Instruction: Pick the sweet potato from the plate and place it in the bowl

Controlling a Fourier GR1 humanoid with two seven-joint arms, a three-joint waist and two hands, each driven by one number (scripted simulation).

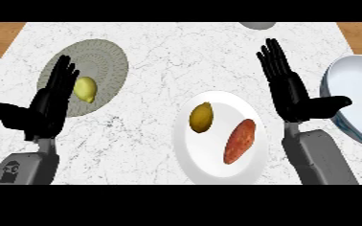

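Note:
An orange-red sweet potato (240, 141) lies on the right half of a white plate (212, 165) near the counter's front edge. A yellow-brown lemon (201, 117) sits on the same plate, to the left of it. The pale blue bowl (348, 84) shows at the right edge, partly cut off. My right hand (291, 93) is open, fingers straight and pointing away, between the plate and the bowl, its thumb reaching over the bowl's rim. My left hand (51, 103) is open too, fingers up, at the left.
A grey round mat (99, 60) lies at the left with a second yellow lemon (85, 89) on it, right beside my left hand. A grey object (257, 25) peeks in at the counter's far edge. Wooden strips border the marble counter's far corners.

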